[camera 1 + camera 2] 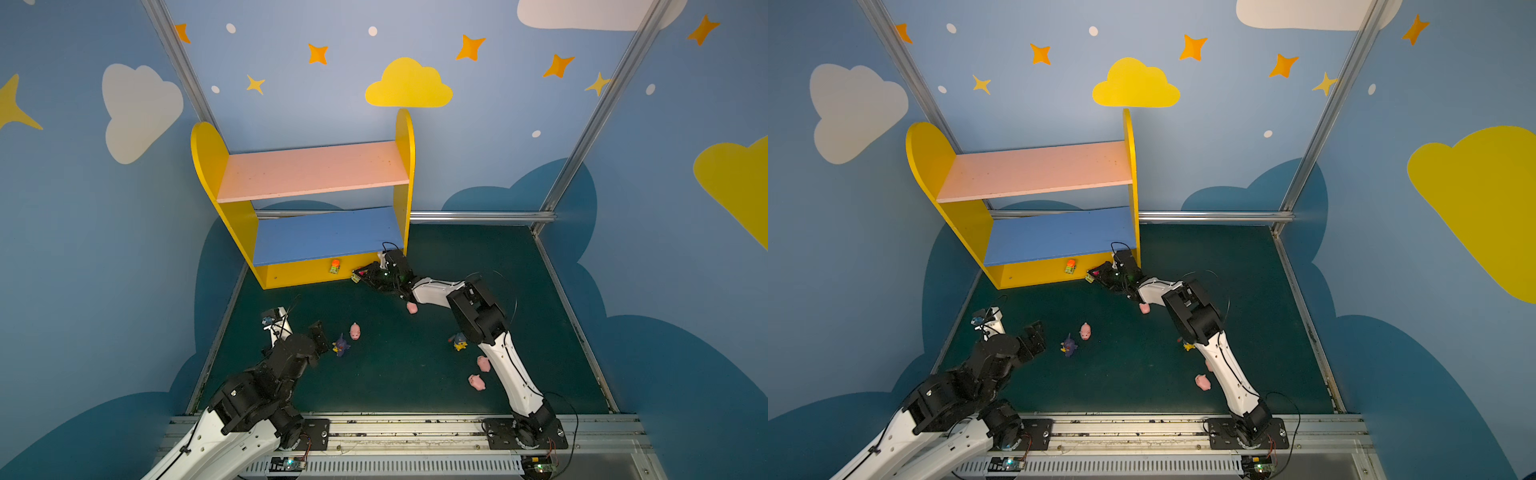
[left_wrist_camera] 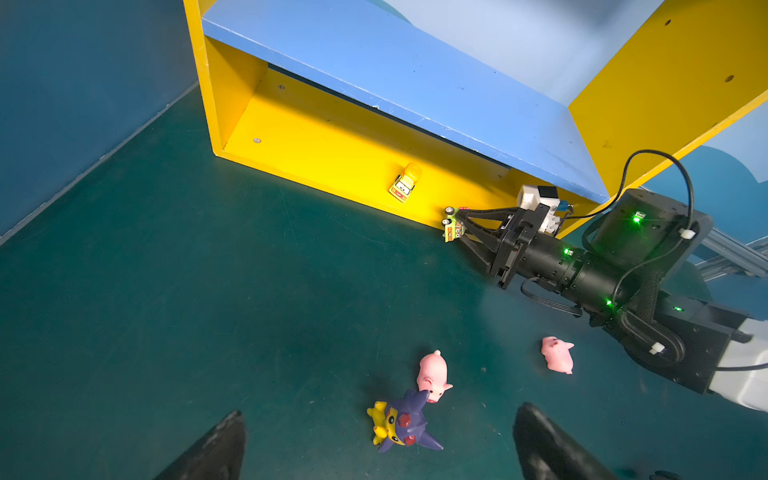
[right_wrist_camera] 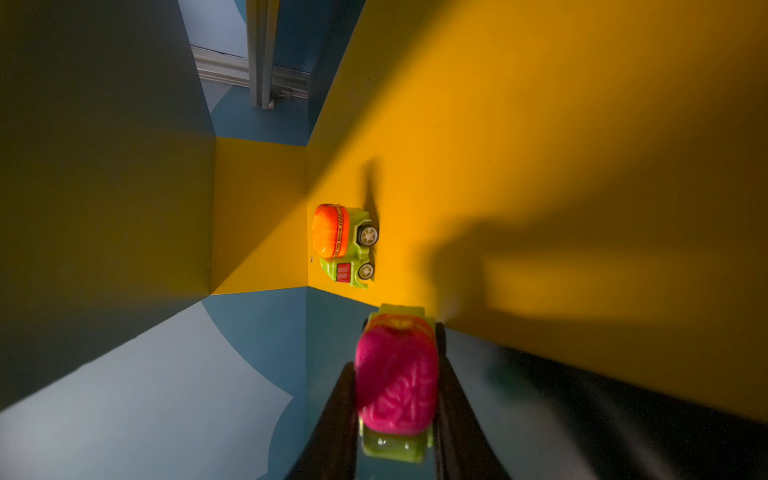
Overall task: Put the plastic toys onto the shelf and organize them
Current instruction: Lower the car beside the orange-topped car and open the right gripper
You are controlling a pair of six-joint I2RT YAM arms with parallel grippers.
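Right wrist view: my right tool [image 3: 395, 353] grips the pink car [image 3: 397, 386] at the front edge of the shelf [image 1: 210, 158] base [image 2: 332, 141]
My left tool [image 2: 382, 409]: spread wide, empty, over the purple figurine [image 2: 405, 424]
Done: orange car [image 3: 338, 239] stands on the base
To do: four pigs [image 1: 354, 331], blue figurine [image 1: 459, 341] and purple figurine lie on the tabletop [image 1: 395, 395]; pink board [image 1: 311, 170] and blue board [image 1: 328, 235] bare
Materials: glossy moulded cars, smooth rounded pigs, pointed hoods, flat painted boards
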